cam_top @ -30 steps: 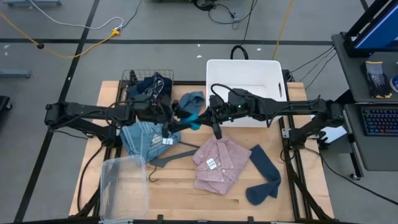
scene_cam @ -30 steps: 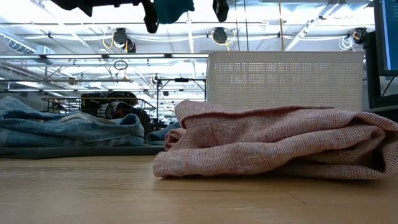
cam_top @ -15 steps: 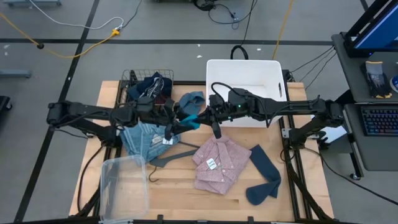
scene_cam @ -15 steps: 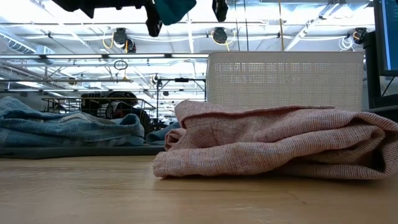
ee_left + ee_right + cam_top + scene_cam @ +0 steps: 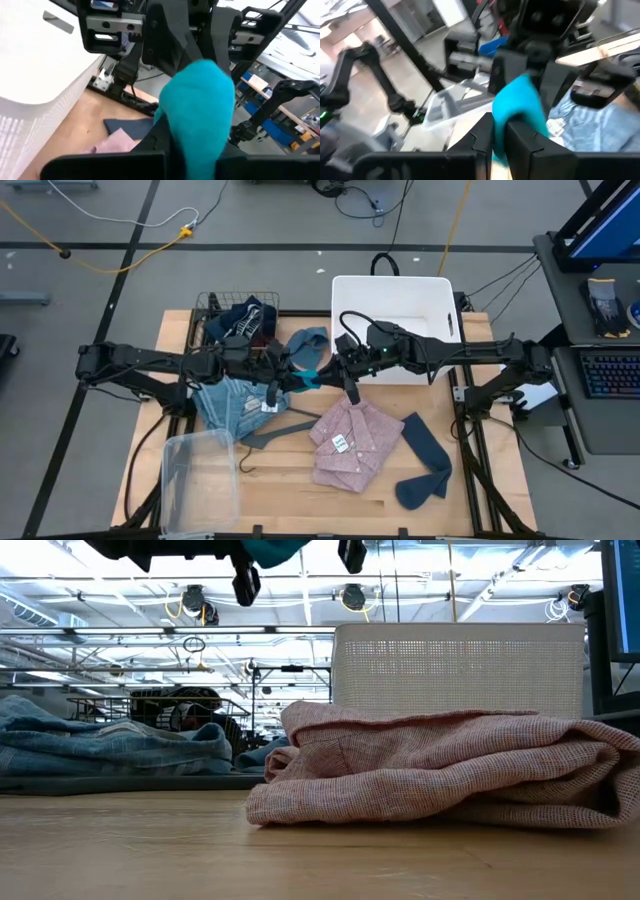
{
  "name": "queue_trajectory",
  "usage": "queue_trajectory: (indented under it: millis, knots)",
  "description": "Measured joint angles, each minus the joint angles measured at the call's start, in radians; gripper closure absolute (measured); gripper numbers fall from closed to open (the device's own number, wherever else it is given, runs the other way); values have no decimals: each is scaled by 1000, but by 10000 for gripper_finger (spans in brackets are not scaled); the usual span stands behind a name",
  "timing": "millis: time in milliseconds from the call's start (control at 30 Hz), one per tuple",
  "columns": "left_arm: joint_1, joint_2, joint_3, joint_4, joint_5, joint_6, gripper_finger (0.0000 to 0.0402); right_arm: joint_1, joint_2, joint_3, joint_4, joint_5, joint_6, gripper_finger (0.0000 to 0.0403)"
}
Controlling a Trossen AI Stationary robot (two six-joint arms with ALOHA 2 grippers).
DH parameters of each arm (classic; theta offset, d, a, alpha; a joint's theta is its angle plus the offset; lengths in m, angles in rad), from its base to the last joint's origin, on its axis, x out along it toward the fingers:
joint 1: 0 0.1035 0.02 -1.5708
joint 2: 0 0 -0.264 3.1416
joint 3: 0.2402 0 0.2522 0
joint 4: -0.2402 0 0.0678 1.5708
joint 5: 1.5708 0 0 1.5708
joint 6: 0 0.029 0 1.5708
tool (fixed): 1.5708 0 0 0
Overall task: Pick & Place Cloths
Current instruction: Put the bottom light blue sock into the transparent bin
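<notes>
A teal cloth (image 5: 308, 376) hangs bunched in the air above the table's middle, between my two grippers. My left gripper (image 5: 293, 378) reaches it from the table's left and is shut on it. My right gripper (image 5: 323, 372) reaches it from the right and is also shut on it. Light blue denim (image 5: 232, 402), a pink checked cloth (image 5: 350, 442) and a navy cloth (image 5: 425, 460) lie flat on the table. A grey-blue cloth (image 5: 310, 340) lies by the white bin. My left gripper pinches the teal cloth's left end (image 5: 197, 145) between its two fingers, coming level from the table's left. The cloth bulges out past the fingers and is lifted clear of the table. My right gripper pinches the teal cloth's right end (image 5: 500, 122) between its two fingers (image 5: 522, 137), coming level from the table's right. The bunched cloth stands out beyond the fingertips, clear of the table.
A white bin (image 5: 395, 295) stands at the far right and a wire basket (image 5: 215, 305) holding dark cloths at the far left. A clear plastic container (image 5: 198, 475) sits at the near left. A grey hanger (image 5: 275, 432) lies beside the denim.
My left gripper, already at the teal cloth, has shut on it. The cloth's hanging part, which drooped below my right gripper, has been drawn up between the two grippers.
</notes>
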Motion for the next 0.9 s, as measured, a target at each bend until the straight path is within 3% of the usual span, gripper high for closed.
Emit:
queue_trajectory:
  millis: [200, 433, 700, 900]
  knots:
    - [-4, -82, 0, -166, -13, -10, 392, 8, -5, 0, -84, -116, -13, 322]
    - [-63, -222, 0, -400, -47, -110, 394, 13, -5, 0, -241, -142, -58, 266]
    - [-263, -298, 12, -692, -49, -455, 394, 13, -6, 0, -246, -141, -115, 261]
    - [-448, -292, 156, -1020, -131, -645, 394, 13, -6, 0, -242, -140, -162, 268]
